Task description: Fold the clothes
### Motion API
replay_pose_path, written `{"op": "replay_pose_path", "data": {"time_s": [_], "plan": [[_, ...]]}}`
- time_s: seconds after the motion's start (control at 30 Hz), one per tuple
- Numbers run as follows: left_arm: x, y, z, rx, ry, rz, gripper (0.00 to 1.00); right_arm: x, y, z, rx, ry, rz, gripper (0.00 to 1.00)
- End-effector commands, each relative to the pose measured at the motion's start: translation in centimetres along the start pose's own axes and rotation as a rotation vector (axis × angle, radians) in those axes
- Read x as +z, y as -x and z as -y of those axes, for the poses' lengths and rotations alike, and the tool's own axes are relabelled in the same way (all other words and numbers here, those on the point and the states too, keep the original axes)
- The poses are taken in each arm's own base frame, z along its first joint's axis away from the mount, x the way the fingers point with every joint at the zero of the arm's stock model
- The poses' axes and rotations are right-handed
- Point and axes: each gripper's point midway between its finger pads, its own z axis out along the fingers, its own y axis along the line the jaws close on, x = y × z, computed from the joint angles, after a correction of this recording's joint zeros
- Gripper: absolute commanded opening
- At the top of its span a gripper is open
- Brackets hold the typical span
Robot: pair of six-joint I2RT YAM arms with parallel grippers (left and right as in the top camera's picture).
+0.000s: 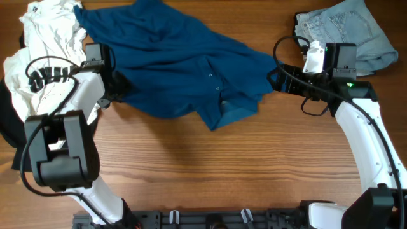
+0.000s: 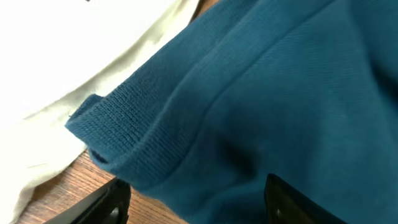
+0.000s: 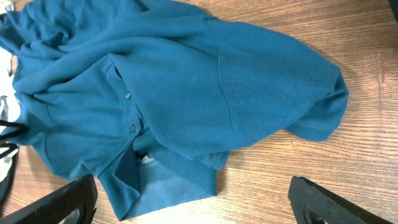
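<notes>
The large teal-blue shirt (image 1: 184,63) lies crumpled across the back middle of the table, its buttons facing up. My left gripper (image 1: 119,86) is at the shirt's left edge. In the left wrist view its fingers (image 2: 199,202) are open with teal cloth (image 2: 261,93) and a ribbed cuff between and ahead of them. My right gripper (image 1: 275,77) is at the shirt's right edge. Its fingers (image 3: 199,202) are open wide well above the edge of the shirt (image 3: 186,93). The white tee (image 1: 44,28) lies at the back left, the jeans (image 1: 350,28) at the back right.
A black garment (image 1: 6,121) shows at the far left edge under the white tee. The white tee also shows in the left wrist view (image 2: 74,50). The wooden table (image 1: 222,172) shows bare wood in front of the shirt.
</notes>
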Motion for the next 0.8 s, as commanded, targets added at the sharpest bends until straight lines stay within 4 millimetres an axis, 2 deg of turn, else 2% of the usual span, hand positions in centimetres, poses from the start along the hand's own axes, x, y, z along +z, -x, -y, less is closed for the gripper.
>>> {"op": "replay_pose_path", "data": {"time_s": [0.0,0.03,0.07,0.13,0.17,0.2,0.23,0.27,0.4,0.5,0.57,0.6,0.63,0.77], "plan": [[1.1,-0.3,-1.3,-0.038,0.044,-0.015,0.58,0.3,0.2,0.3,-0.008,-0.016,0.001,1.00],[1.2,-0.4,-1.4,-0.038,0.048,-0.017,0.54,0.3,0.2,0.3,-0.008,-0.016,0.001,1.00],[1.3,-0.4,-1.5,-0.037,0.054,-0.017,0.43,0.3,0.2,0.3,-0.008,-0.016,0.001,0.99],[1.6,-0.5,-1.7,-0.035,0.064,-0.019,0.33,0.3,0.2,0.3,-0.008,-0.016,0.000,0.99],[1.7,-0.5,-1.7,-0.035,0.067,-0.023,0.24,0.3,0.2,0.3,-0.008,-0.016,0.001,1.00],[1.8,-0.6,-1.7,-0.035,0.068,-0.025,0.18,0.3,0.3,0.3,-0.008,-0.016,0.002,0.99],[1.9,-0.6,-1.8,-0.035,0.069,-0.026,0.07,0.3,0.3,0.3,-0.009,-0.015,0.004,0.99],[1.9,-0.6,-1.8,-0.034,0.073,-0.025,0.04,0.3,0.4,0.3,-0.010,-0.015,0.006,0.99],[1.5,-0.9,-2.0,-0.014,0.082,-0.040,0.04,0.3,0.5,0.2,-0.013,-0.014,0.012,0.99],[-0.7,-1.7,-2.7,0.023,0.116,-0.103,0.04,0.3,0.6,0.5,-0.012,-0.030,0.015,0.99],[-3.2,-2.3,-3.2,0.060,0.142,-0.152,0.04,0.3,0.7,0.6,-0.015,-0.037,0.021,0.99],[-5.7,-3.0,-3.8,0.096,0.165,-0.198,0.04,0.3,0.9,0.6,-0.017,-0.037,0.029,1.00],[-7.0,-3.4,-4.2,0.104,0.176,-0.219,0.04,0.3,1.1,0.6,-0.020,-0.036,0.035,0.99],[-11.4,-5.0,-5.4,0.112,0.194,-0.254,0.04,0.3,1.4,0.5,-0.021,-0.033,0.048,0.99]]}}
